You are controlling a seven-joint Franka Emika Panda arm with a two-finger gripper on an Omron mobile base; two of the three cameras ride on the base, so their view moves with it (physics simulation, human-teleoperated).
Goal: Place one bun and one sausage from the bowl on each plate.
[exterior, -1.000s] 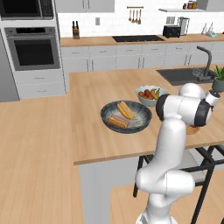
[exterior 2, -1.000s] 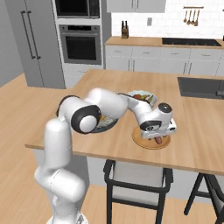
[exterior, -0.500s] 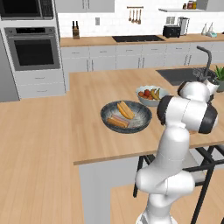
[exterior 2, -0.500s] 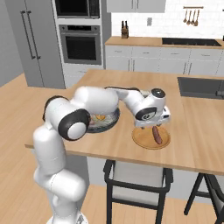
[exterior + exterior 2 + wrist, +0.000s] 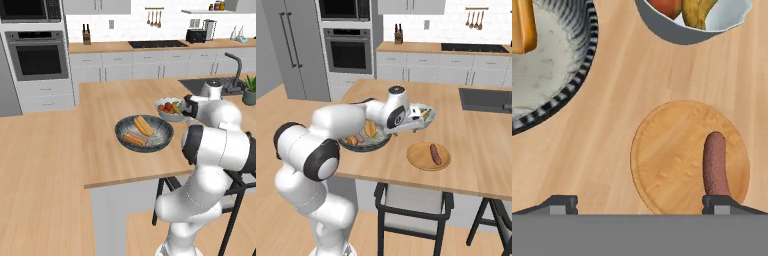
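Wooden desk carries everything. Nearest, the tool hangs spread wide and empty above the tan plate, where one sausage lies. Farther off, the dark bowl holds a bun; beyond, kitchen cabinets.

Two buns and one sausage in the bowl; one sausage on one wooden plate; one fruit bowl.
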